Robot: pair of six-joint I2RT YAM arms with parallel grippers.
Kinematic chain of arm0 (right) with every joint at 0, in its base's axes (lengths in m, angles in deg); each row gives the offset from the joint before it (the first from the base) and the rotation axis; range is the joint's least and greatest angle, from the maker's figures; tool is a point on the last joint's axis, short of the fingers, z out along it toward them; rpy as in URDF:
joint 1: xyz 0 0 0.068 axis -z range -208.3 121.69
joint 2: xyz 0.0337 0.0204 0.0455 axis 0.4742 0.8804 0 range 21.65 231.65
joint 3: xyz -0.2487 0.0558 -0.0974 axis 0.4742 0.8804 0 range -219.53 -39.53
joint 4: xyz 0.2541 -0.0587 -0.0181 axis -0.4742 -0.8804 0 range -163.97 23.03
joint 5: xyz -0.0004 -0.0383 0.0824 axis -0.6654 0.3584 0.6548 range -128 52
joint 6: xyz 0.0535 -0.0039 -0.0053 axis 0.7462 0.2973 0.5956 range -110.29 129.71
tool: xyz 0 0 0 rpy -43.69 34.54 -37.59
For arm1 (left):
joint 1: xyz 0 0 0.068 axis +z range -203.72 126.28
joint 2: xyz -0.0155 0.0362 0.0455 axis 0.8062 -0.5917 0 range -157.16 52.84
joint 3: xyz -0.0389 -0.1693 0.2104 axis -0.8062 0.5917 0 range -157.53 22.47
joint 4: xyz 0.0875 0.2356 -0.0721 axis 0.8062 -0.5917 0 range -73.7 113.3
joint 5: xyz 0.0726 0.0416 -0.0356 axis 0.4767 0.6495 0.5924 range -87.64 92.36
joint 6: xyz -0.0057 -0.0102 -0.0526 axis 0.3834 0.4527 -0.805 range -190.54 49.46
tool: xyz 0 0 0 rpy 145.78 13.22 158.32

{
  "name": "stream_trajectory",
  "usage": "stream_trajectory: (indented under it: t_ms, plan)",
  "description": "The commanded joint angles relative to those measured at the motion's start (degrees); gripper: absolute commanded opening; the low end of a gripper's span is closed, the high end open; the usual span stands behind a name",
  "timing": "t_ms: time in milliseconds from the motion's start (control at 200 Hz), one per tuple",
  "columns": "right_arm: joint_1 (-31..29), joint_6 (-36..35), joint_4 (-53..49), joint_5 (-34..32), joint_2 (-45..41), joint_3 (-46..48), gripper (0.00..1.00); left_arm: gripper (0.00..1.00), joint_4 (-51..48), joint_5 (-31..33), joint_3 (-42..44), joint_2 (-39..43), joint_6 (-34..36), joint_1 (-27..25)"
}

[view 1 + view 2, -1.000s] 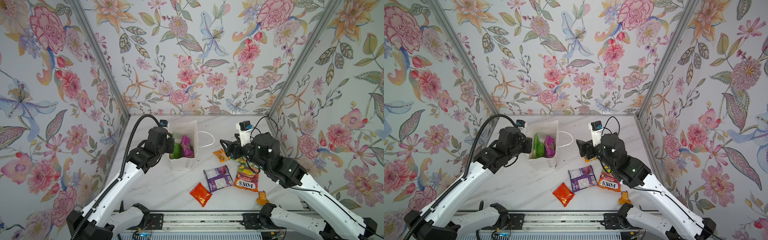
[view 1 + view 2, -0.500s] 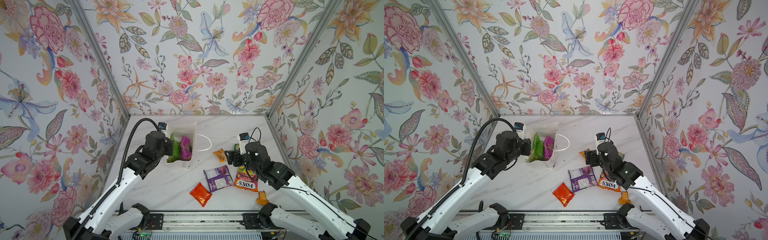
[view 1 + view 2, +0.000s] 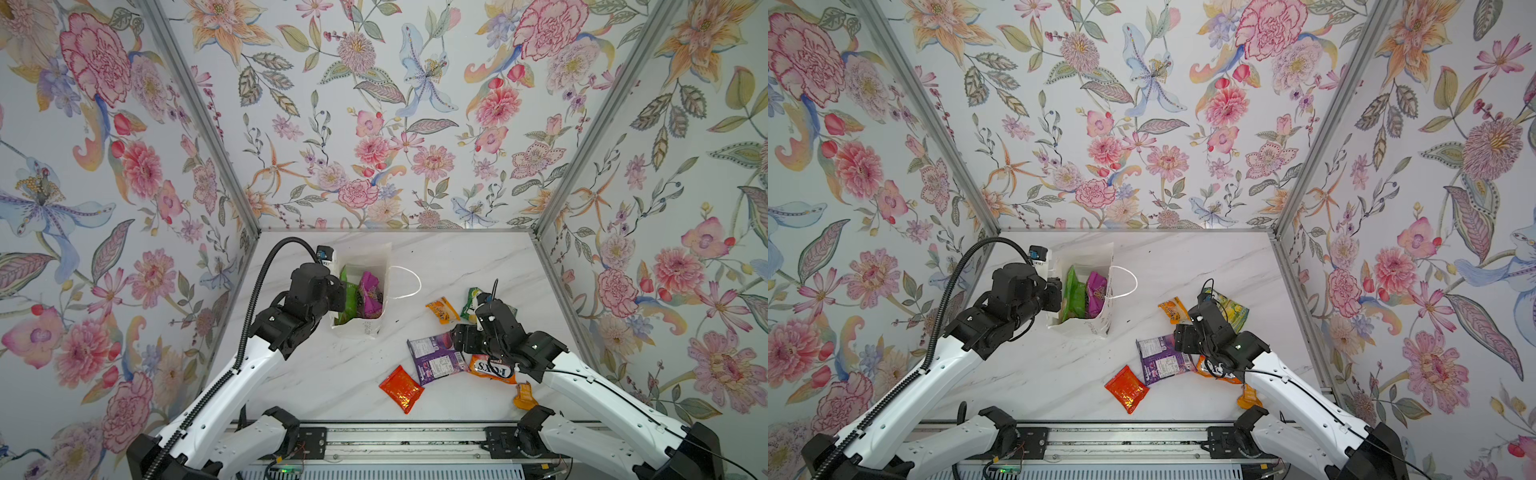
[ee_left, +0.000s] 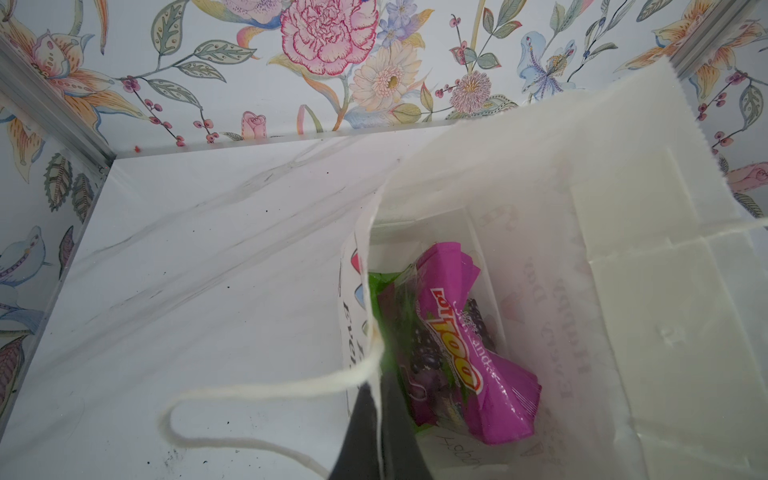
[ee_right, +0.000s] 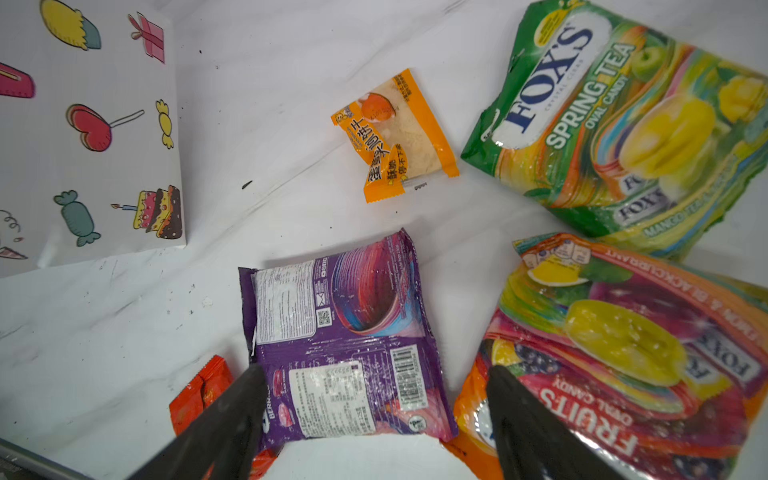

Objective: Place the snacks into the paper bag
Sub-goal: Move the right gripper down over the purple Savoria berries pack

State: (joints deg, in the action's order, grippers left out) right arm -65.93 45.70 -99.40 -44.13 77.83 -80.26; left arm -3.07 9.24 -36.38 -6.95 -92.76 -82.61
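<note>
The white paper carrier bag (image 3: 361, 328) stands open near the back edge of the white marble desk (image 3: 332, 382), toward its left side. The left gripper (image 4: 380, 436) is clenched on the paper of the bag's rim. Inside the bag lie a green packet (image 3: 350, 299) and a magenta packet (image 4: 469, 345). The right gripper (image 5: 374, 374) is released, with its fingers spread above the purple foil packet (image 3: 436, 357) near the desk's middle. Close by lie an orange FOX'S bag (image 3: 492, 369), a green FOX'S bag (image 5: 602, 124), a small orange sachet (image 3: 442, 309) and a red-orange foil pack (image 3: 401, 388).
</note>
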Motion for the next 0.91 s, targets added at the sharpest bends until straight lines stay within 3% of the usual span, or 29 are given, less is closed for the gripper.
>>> stream_trajectory:
  t_ms: [0, 250, 425, 706, 901]
  plan:
    - [0.18, 4.40, -1.92, 2.09, 1.27, 1.95, 0.85, 0.00, 3.61, 2.61, 0.27, 1.72, 1.21, 0.58]
    - [0.17, 8.10, -2.25, 3.32, 2.56, 5.43, 0.83, 0.00, 3.44, 3.02, 0.32, 1.68, 1.21, 0.59]
    - [0.14, 9.49, -6.36, -0.28, -0.87, 7.16, 0.83, 0.00, 3.28, 3.34, 0.36, 1.72, 1.12, 0.59]
    - [6.76, 12.76, -8.03, 0.60, -3.51, 11.51, 0.84, 0.00, 3.37, 2.97, 0.38, 1.80, 0.95, 0.58]
    - [7.61, 13.99, -8.18, 0.21, -2.57, 12.18, 0.87, 0.00, 3.27, 2.93, 0.36, 1.65, 1.03, 0.56]
